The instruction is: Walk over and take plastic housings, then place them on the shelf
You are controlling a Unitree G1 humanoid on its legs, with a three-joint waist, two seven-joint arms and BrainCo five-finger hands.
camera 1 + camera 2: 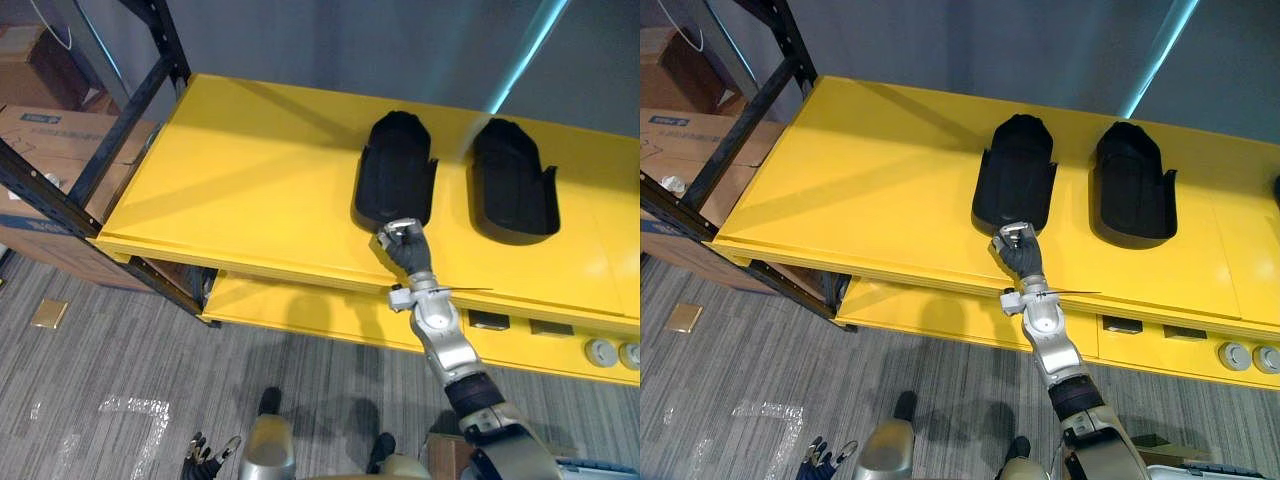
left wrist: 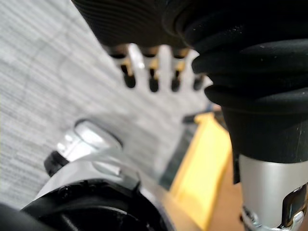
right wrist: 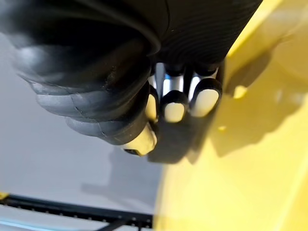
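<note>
Two black plastic housings lie side by side on the yellow shelf [image 1: 240, 170]. The left housing [image 1: 395, 170] is near the middle and the right housing [image 1: 512, 180] is further right. My right hand [image 1: 403, 243] reaches up over the shelf's front edge to the near end of the left housing. In the right wrist view its fingers [image 3: 174, 108] and thumb curl together on that dark end. My left hand [image 1: 205, 455] hangs low over the floor at the bottom left, with relaxed fingers [image 2: 153, 79] holding nothing.
A black rack frame [image 1: 110, 150] stands at the shelf's left end, with cardboard boxes [image 1: 50, 140] behind it. A lower yellow shelf [image 1: 300, 310] juts out beneath, with small round parts [image 1: 600, 352] at its right. A small tan piece [image 1: 48, 313] lies on the grey floor.
</note>
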